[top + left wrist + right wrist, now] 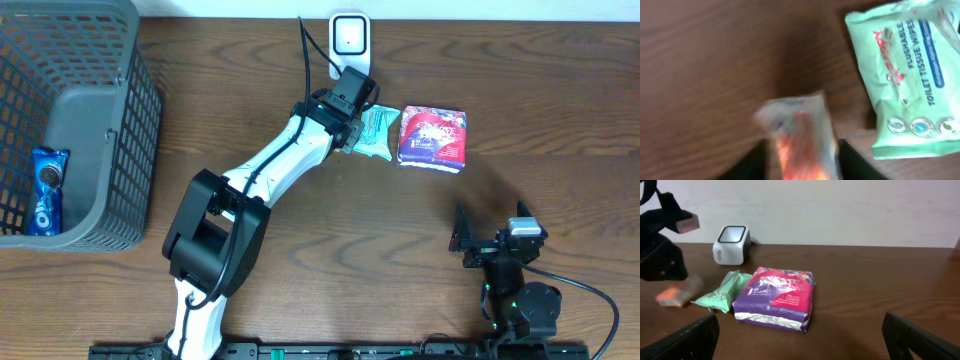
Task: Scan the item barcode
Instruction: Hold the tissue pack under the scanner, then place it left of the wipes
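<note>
We saw the left gripper (801,169) at the upper middle of the overhead frame, just below the white barcode scanner (349,36). A small orange packet (799,131) showed blurred between its dark fingers, and we could not tell whether the jaws gripped it. The packet was just left of the green toilet wipes pack (378,132), and the right gripper (497,243) stood wide open at the lower right, holding nothing.

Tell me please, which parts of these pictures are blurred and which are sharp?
Left wrist view: the small orange packet is smeared by motion blur, the wipes pack is readable. Right wrist view: the same packet is a blur too, the purple pack is sharp. Overhead view: everything looks in focus.
</note>
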`<state>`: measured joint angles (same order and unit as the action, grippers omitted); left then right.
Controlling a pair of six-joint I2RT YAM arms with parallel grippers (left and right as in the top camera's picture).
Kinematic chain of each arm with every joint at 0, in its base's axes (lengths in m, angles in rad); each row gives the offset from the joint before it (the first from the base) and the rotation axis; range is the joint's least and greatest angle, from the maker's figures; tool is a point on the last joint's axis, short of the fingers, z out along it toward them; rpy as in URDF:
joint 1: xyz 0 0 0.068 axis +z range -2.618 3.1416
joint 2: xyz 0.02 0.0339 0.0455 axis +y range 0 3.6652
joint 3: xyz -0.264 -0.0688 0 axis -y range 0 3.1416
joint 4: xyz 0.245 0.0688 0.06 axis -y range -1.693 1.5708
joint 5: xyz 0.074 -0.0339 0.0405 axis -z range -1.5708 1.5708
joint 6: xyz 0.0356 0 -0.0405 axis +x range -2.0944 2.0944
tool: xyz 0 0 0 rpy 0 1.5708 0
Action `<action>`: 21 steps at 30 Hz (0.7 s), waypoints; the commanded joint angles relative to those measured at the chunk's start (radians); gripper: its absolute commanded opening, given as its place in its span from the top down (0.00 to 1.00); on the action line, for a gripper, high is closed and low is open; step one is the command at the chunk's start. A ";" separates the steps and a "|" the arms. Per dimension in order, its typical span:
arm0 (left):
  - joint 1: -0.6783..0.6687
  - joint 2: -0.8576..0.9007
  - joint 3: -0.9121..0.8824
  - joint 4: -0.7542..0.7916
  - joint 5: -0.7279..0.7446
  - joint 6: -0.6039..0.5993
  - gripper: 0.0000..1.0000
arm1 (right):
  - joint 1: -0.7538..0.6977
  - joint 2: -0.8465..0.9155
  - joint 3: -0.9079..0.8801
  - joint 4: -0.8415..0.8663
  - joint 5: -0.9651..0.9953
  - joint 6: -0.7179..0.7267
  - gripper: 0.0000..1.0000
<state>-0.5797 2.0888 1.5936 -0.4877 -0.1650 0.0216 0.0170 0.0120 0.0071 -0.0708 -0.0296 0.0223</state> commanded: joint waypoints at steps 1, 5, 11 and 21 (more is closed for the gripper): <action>0.014 -0.011 0.009 0.011 -0.039 0.007 0.30 | -0.008 -0.005 -0.002 -0.004 -0.003 0.010 0.01; 0.026 -0.033 0.013 0.011 -0.039 0.001 0.30 | -0.008 -0.005 -0.002 -0.004 -0.003 0.010 0.01; 0.089 -0.177 0.013 0.016 -0.039 -0.079 0.29 | -0.008 -0.005 -0.002 -0.004 -0.003 0.010 0.01; 0.447 -0.543 0.013 0.039 -0.038 -0.144 0.30 | -0.008 -0.005 -0.002 -0.004 -0.003 0.010 0.01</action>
<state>-0.2489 1.6245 1.5978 -0.4393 -0.1875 -0.0685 0.0170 0.0120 0.0071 -0.0708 -0.0296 0.0223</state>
